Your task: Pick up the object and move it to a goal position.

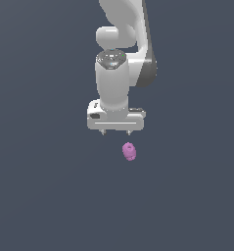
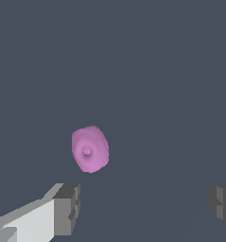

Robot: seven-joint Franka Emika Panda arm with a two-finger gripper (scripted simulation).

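The object (image 1: 129, 151) is a small pink-purple lumpy barrel shape on the dark grey floor. It lies just below my white gripper (image 1: 115, 132) in the exterior view, slightly toward that view's right. The gripper is open and empty, its two short fingertips (image 1: 103, 132) spread wide and apart from the object. In the wrist view the object (image 2: 90, 149) shows end-on with a small central nub, ahead of the gripper (image 2: 145, 203) and nearer one grey finger pad (image 2: 67, 208) than the other. It is not between the fingers.
The white arm (image 1: 119, 34) rises behind the gripper toward the top of the exterior view. A plain dark grey floor (image 1: 40, 196) surrounds everything.
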